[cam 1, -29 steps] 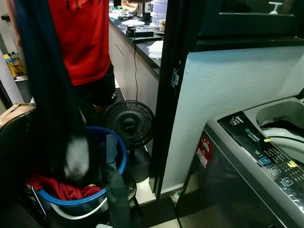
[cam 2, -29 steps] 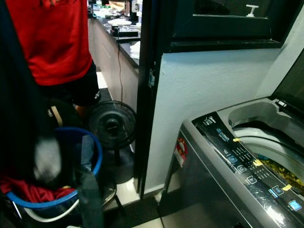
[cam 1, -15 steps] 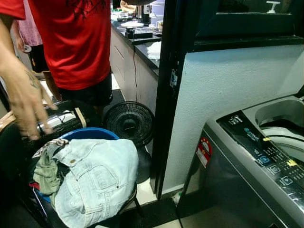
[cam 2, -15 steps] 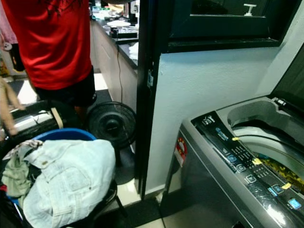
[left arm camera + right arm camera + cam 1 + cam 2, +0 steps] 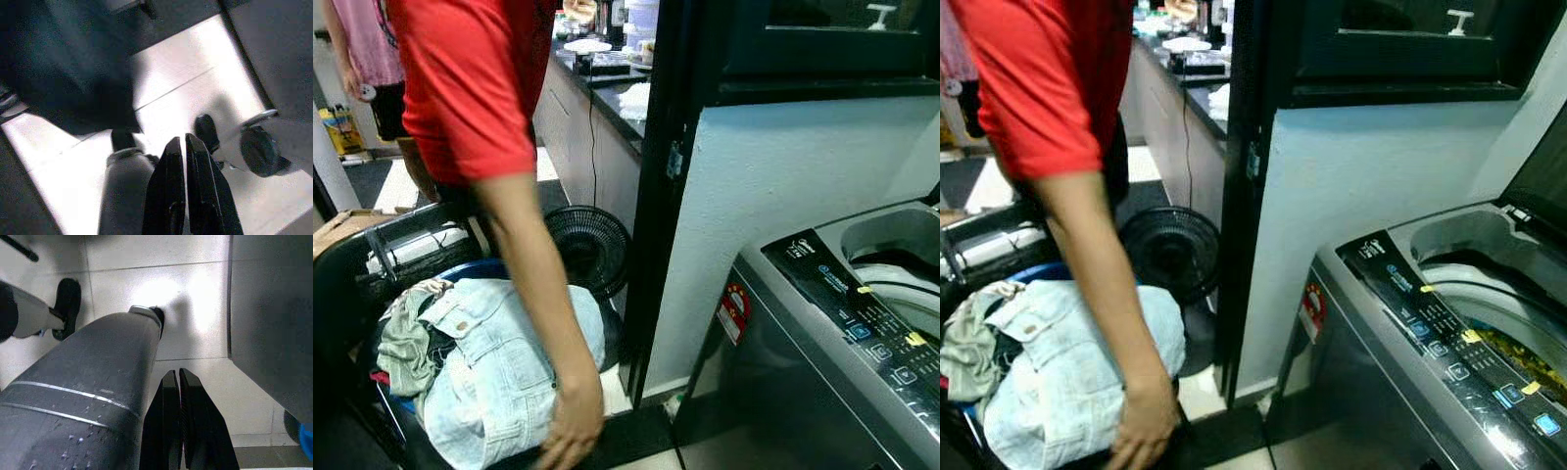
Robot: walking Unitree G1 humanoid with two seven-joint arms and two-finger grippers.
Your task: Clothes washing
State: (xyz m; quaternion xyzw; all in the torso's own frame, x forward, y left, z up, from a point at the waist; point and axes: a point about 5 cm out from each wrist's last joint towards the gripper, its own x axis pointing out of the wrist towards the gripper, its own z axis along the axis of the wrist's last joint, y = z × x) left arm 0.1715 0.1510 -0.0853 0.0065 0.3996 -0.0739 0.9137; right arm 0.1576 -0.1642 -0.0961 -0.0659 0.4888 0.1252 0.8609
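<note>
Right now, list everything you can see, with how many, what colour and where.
Jeans: one, light blue, on top of the basket pile at lower left.
Green garment: one, pale green, left of the jeans in the pile.
Basket: one, blue rim showing behind the jeans.
Fan: one, black, on the floor by the doorway.
Washer: one, grey, lid open, at right.
Counter: one, dark, cluttered, behind the doorway.
Person: one, red shirt, hand low beside the jeans.
Second person: one, pink top, far left.
Left gripper: black, shut, over the floor.
Right gripper: black, shut, over the floor.
</note>
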